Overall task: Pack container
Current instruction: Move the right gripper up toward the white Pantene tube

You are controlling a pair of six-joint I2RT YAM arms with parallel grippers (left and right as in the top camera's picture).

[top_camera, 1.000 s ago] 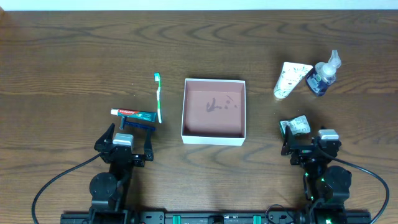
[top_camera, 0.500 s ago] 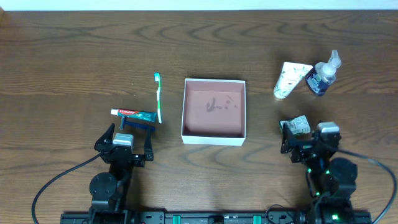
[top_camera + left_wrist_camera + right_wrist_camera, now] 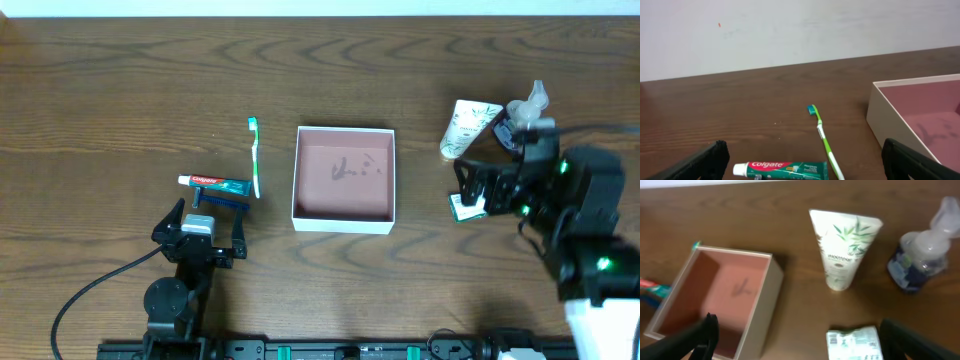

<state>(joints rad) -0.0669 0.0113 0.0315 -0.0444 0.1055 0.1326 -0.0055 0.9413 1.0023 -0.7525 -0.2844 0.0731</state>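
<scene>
Found the container (image 3: 344, 195) at the middle of the desk (image 3: 120, 90): square, shallow, white-walled, open side up, with a reddish-brown floor bearing a dark scribble.

Saw a green-and-white toothbrush (image 3: 255, 158) lying just left of the container, apart from its wall, bristle end toward the far side. Noted a red-and-green toothpaste tube (image 3: 214, 184) lying crosswise at the near end of the toothbrush, on its left, and a dark blue item (image 3: 222, 202) just near of that tube, too small to make out.

Found the left hand (image 3: 208, 215) low at the near left, just near of the dark blue item, with fingers spread wide and nothing between them.

Saw a white tube (image 3: 468, 128) with a green leaf print at the far right, cap end toward the near side, and a pump bottle (image 3: 520, 120) with a dark blue body and a clear top just right of it.

Found the right hand (image 3: 483, 190) right of the container and near of the white tube, raised over a small packet (image 3: 468, 208) with green print. Saw its fingers wide apart in the right wrist view, with the packet lying on the desk between them. Could not tell any contact with the packet; saw no grip on it.
</scene>
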